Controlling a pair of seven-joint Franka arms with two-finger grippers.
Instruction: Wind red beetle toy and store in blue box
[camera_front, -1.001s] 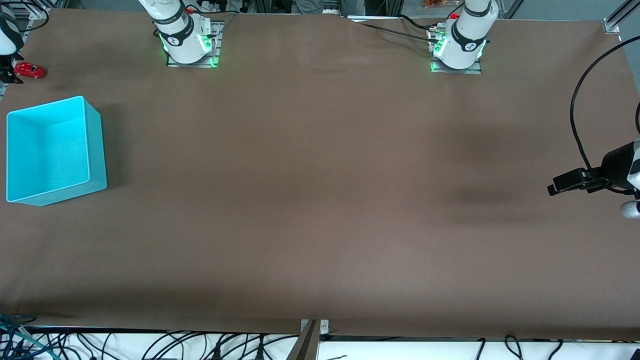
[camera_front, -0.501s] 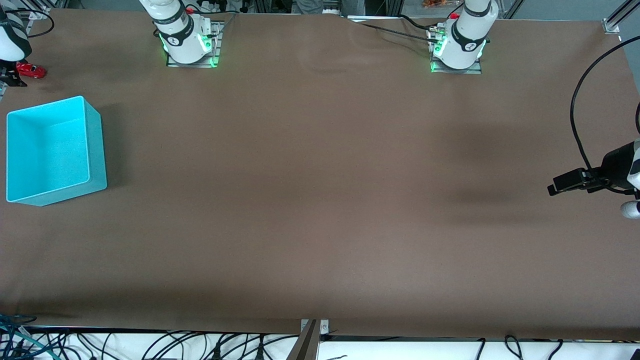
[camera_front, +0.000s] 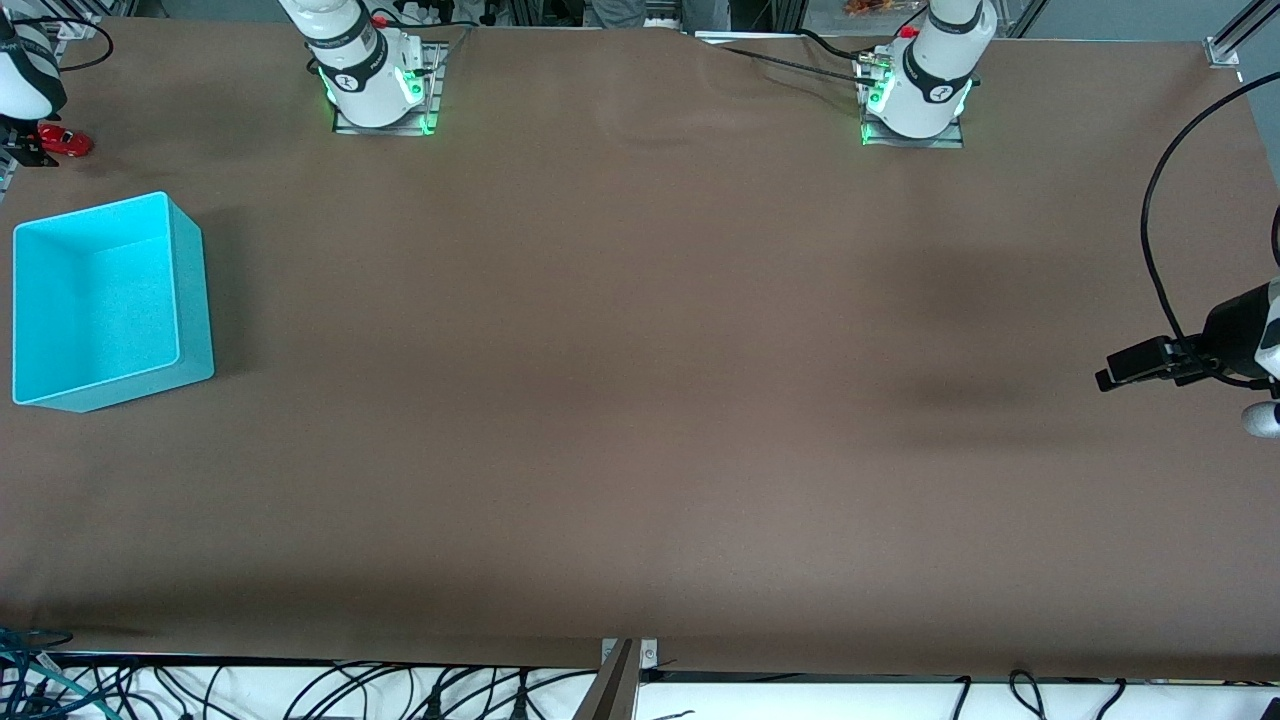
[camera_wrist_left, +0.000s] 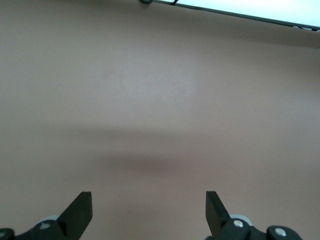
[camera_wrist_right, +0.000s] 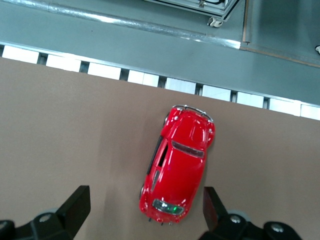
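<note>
The red beetle toy (camera_front: 66, 141) stands on the brown table at the right arm's end, close to the table's edge and farther from the front camera than the blue box (camera_front: 194, 300). The box is open-topped and empty. My right gripper (camera_front: 27, 150) hangs over the toy. In the right wrist view the gripper (camera_wrist_right: 146, 205) is open, its fingers on either side of one end of the toy (camera_wrist_right: 177, 167) without touching it. My left gripper (camera_wrist_left: 149, 210) is open and empty over bare table at the left arm's end, where that arm (camera_front: 1150, 362) waits.
The table's edge and a metal rail (camera_wrist_right: 125, 22) run just past the toy. A black cable (camera_front: 1160, 190) loops over the table near the left arm. The two arm bases (camera_front: 375, 85) (camera_front: 915, 95) stand along the edge farthest from the front camera.
My right gripper has shifted a little toward the toy and now covers part of it in the front view. The toy, the box and the left arm have not moved.
</note>
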